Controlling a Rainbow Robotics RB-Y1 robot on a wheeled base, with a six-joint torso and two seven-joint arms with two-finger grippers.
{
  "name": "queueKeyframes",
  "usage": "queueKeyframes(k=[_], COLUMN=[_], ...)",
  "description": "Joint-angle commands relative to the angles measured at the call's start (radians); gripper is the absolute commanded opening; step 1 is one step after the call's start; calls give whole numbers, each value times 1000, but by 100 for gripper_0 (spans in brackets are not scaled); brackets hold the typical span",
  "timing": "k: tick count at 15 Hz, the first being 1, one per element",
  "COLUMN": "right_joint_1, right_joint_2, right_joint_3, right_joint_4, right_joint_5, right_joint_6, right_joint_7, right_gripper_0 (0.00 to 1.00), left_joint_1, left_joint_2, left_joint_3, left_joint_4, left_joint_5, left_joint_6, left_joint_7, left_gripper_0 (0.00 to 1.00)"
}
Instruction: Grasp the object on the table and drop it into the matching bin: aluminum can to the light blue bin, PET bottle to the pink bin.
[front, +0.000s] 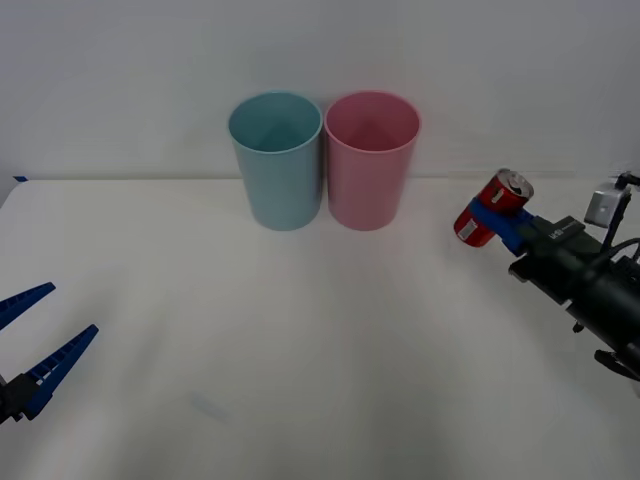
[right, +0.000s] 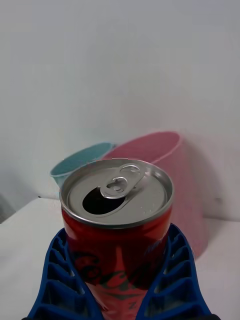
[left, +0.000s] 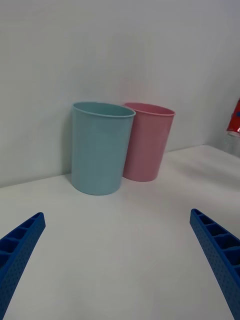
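My right gripper (front: 492, 214) is shut on the aluminum can (front: 492, 206), a small red can with a silver top, held tilted in the air at the right, level with the bins' upper halves. From the right wrist the can (right: 117, 235) sits between the blue fingers (right: 175, 280), its opened top facing up. The light blue bin (front: 276, 160) and the pink bin (front: 371, 159) stand side by side at the back of the white table (front: 300, 340), left of the can. My left gripper (front: 35, 345) waits open in the air at the front left.
A plain white wall (front: 320, 50) rises right behind the two bins. The table's broad middle and front lie between the two arms. The bins (left: 102, 147) stand touching each other in the left wrist view.
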Motion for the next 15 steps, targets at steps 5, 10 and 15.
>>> queueKeyframes(k=[5,10,15], right_joint_1=[-71,-302,-526], right_joint_2=[-16,-51,-57], right_joint_3=[30,142,262], right_joint_4=[-128,-77,67], right_joint_5=[22,91,164], right_joint_6=[-7,-3,19], right_joint_7=[-36,-64,-98], right_gripper_0=[0,0,0], left_joint_1=[0,0,0], left_joint_2=[0,0,0], left_joint_3=[0,0,0], left_joint_4=[0,0,0], left_joint_5=[0,0,0], left_joint_6=[0,0,0], left_joint_7=[0,0,0], left_gripper_0=[100,100,100])
